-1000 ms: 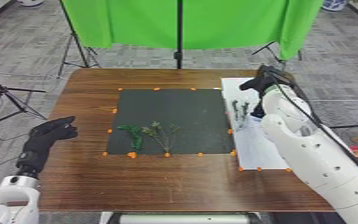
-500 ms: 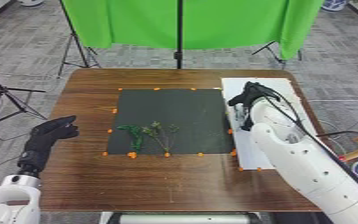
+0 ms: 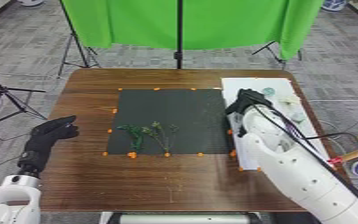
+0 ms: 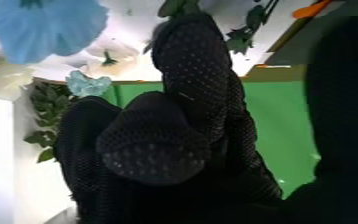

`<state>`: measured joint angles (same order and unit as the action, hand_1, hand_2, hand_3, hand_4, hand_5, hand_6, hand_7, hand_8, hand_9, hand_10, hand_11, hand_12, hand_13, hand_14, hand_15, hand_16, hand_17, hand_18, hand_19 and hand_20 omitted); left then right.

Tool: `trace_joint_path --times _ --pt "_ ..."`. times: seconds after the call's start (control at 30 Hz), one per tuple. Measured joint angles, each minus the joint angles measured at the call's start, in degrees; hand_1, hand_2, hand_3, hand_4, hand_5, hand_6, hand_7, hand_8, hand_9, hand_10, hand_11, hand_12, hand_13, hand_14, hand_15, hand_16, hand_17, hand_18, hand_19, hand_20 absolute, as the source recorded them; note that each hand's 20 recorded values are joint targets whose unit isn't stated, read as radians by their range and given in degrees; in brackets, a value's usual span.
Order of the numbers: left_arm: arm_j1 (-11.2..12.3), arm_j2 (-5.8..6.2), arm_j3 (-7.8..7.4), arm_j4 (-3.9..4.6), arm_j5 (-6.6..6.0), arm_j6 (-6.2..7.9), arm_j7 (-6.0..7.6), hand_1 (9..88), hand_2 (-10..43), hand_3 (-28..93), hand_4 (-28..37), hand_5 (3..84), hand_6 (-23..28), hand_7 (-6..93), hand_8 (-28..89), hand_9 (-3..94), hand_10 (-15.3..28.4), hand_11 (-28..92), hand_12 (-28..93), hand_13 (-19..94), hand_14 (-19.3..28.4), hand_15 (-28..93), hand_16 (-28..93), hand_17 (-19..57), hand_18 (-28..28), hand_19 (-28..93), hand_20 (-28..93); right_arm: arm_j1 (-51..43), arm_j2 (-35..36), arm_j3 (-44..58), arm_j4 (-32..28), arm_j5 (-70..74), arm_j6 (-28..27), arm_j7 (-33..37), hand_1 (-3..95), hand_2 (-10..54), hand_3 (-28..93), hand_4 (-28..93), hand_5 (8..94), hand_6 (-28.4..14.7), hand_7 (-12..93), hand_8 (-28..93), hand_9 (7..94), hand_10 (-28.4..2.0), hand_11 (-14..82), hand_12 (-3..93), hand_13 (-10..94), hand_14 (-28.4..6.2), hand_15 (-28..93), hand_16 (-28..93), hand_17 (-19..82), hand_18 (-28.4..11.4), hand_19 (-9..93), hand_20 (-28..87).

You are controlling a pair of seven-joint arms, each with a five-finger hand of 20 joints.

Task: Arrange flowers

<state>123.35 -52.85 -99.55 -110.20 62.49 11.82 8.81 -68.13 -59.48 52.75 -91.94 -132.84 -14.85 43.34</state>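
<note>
In the head view, two sprigs lie on the dark mat (image 3: 191, 107) on the desk (image 3: 104, 180): a deep green sprig (image 3: 135, 133) and, beside it, a pale-tipped sprig (image 3: 163, 139). Both long axes run near to far; the pale-tipped one fans away from the robot, stems converging nearer, probably to give the arrangement a base. The right robot hand (image 3: 245, 102) is over the white sheet (image 3: 264, 82), likely to fetch another stem; the left robot hand (image 3: 53, 131) rests open, aside.

In the right wrist view, the right hand's thumb stands apart from its fingers (image 4: 191, 55), clamped on nothing visible, near a leafy sprig (image 4: 240, 37) and a blue flower (image 4: 47, 24).
</note>
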Motion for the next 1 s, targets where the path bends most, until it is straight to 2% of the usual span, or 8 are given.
trace_joint_path --times 0.1,0.23,0.5,0.73,0.83,1.0 --pt "0.0 -0.08 0.01 0.0 0.02 -0.05 0.0 35.9 -1.0 61 -20.6 47.9 4.6 16.2 -7 50.7 13.9 25 13 44 18.9 29 -2 7.4 12.4 9 18 -0.25 -0.23 -1.15 0.1 -1.17 1.57 -0.72 53.1 -9.5 49 -3 83.7 -5.0 24 19 91.8 -11.9 43.9 27.7 94 -0.6 67 23 74 -10.1 93 53" --pt "-0.01 -0.15 0.04 0.0 0.03 -0.09 -0.01 36.0 -0.9 60 -20.6 47.8 4.6 16.1 -7 50.7 13.8 25 13 43 18.9 29 -2 7.4 12.4 9 17 -0.67 -1.04 -2.3 0.22 -1.9 3.66 -1.51 56.0 -9.5 53 -2 84.8 -4.4 26 20 92.5 -11.1 44.7 27.5 94 -0.4 68 23 75 -10.5 93 53" --pt "0.13 -0.33 -0.07 -0.05 0.06 -0.11 -0.03 36.1 -0.8 61 -20.4 47.9 4.5 16.2 -7 50.7 13.8 25 13 43 18.9 29 -2 7.4 12.4 9 18 -1.28 -2.21 -1.72 0.37 -0.41 5.53 -2.17 54.9 -9.5 57 3 84.3 -4.7 30 23 92.5 -10.4 48.0 27.8 94 -0.5 72 23 75 -11.7 93 58" --pt "0.51 -0.5 -0.24 -0.1 0.05 -0.1 -0.03 36.1 -0.6 61 -20.1 47.9 4.7 16.1 -7 50.7 13.9 25 13 43 19.0 30 -2 7.4 12.4 9 18 -2.81 -1.52 -0.89 0.42 3.16 12.39 -3.13 53.8 -9.5 59 7 83.4 -5.8 35 24 92.3 -10.7 51.4 26.9 94 -0.2 74 23 76 -12.2 93 62" --pt "0.64 -0.5 -0.34 -0.14 0.04 -0.08 -0.07 36.1 -0.6 61 -20.1 48.0 4.7 16.0 -7 50.7 13.8 25 13 43 18.9 30 -2 7.4 12.4 9 18 -4.06 -0.77 0.18 -1.15 5.04 15.08 -3.56 53.7 -9.5 59 8 83.3 -6.0 35 24 92.3 -10.8 52.0 26.6 94 -0.1 75 23 76 -12.3 93 62" --pt "0.64 -0.48 -0.37 -0.14 0.04 -0.1 -0.14 36.0 -0.5 61 -20.1 47.9 4.7 16.0 -7 50.7 13.8 25 13 43 18.9 30 -2 7.3 12.4 9 18 -5.51 0.67 2.12 -7.18 6.15 18.85 -4.33 53.9 -9.5 60 8 83.3 -6.4 36 24 92.3 -10.9 52.7 26.2 94 0.0 75 22 77 -12.1 93 62"
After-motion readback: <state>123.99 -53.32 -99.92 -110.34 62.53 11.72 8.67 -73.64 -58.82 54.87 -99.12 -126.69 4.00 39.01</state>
